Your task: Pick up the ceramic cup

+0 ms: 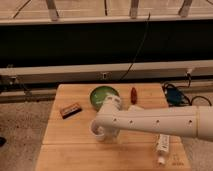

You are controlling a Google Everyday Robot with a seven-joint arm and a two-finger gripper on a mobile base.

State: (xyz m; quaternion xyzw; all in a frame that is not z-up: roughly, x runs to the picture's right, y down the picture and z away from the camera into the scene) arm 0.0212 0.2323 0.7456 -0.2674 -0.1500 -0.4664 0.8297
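Observation:
The ceramic cup (98, 134) is small, white and glossy. It stands on the wooden table (65, 145) just in front of the green bowl (102, 93), and only its lower left side shows under my arm. My white arm reaches in from the right, and the gripper (104, 125) at its end is right at the cup, over its rim. The arm's body hides most of the gripper and the contact with the cup.
A brown bar (70, 110) lies on the left of the table. A red object (133, 93) lies right of the bowl. A white tube (162, 145) lies near the front right corner. A blue device with cables (172, 95) sits off the table's right edge.

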